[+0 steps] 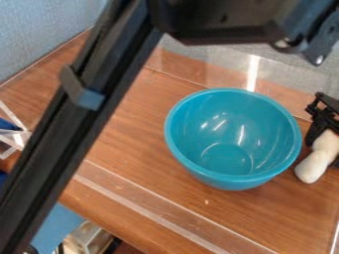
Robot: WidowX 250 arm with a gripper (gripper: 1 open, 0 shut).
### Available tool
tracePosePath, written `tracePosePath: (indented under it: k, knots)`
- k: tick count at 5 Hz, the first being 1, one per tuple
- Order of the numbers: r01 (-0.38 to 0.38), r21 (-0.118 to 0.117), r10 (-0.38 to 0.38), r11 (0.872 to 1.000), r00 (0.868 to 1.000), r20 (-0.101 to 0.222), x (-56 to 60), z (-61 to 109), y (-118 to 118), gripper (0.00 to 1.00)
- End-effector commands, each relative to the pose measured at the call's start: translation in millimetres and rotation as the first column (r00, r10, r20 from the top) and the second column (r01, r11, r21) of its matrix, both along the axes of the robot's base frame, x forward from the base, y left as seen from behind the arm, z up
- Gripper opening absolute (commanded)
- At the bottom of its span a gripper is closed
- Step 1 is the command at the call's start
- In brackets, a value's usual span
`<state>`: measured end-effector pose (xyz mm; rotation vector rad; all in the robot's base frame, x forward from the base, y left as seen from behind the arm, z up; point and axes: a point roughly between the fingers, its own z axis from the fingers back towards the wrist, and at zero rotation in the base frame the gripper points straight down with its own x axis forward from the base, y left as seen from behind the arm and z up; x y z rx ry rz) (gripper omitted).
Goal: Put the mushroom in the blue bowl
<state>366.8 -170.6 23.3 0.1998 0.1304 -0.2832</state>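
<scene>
At the table's (133,174) right edge we see the end effector (322,134) closed on the mushroom (316,159), which lies on the wood just beside the empty blue bowl (232,137)

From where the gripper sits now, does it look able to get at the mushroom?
Probably yes. The gripper is already down at the mushroom's upper end, right of the blue bowl, apparently shut on it; nothing stands between them.

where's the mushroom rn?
In the camera view, the mushroom lies on the table at the right edge, just right of the blue bowl, outside it, with the shut tool at its upper end.
</scene>
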Motion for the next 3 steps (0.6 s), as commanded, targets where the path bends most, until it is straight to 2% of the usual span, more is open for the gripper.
tracePosePath:
  k: [1, 3]
  knots:
    - [-0.03, 0.0, 0.03, 1.0, 1.0, -0.004, -1.1, -5.2, 4.6, 0.0]
    - [-0.045, 0.003, 0.045, 0.999, 0.999, -0.009, -1.6, -6.5, 6.6, 0.0]
